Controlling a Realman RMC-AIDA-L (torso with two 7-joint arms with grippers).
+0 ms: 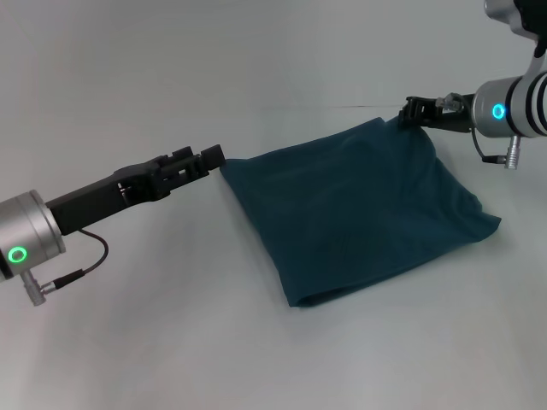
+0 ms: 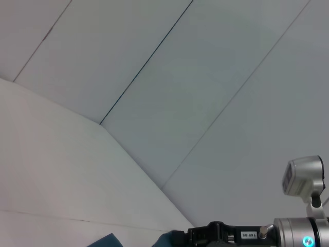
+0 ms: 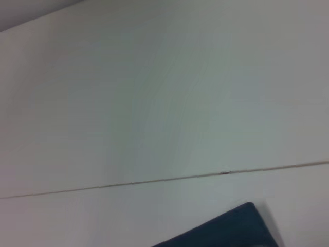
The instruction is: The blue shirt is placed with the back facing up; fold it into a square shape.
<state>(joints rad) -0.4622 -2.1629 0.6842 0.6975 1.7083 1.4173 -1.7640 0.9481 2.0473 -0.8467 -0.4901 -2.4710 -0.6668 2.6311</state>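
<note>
Head view: the blue shirt (image 1: 355,213) lies folded into a rough square on the white table (image 1: 171,342), one corner nearest the camera, the plain side up.
Near corner: it rests on the table, with a doubled edge showing along the front.
Right-hand side of the cloth: rumpled, with a loose flap spreading onto the table.
Left gripper (image 1: 214,157): at the shirt's left corner, fingers touching or just at the cloth edge; whether they are clenched on it cannot be told.
Right gripper (image 1: 414,112): at the far corner, fingers still closing on the blue shirt, the cloth bunched up there.
Left wrist view: shows the right gripper (image 2: 177,238) far off at the cloth.
Right wrist view: only a dark blue corner (image 3: 226,230) against the table.
</note>
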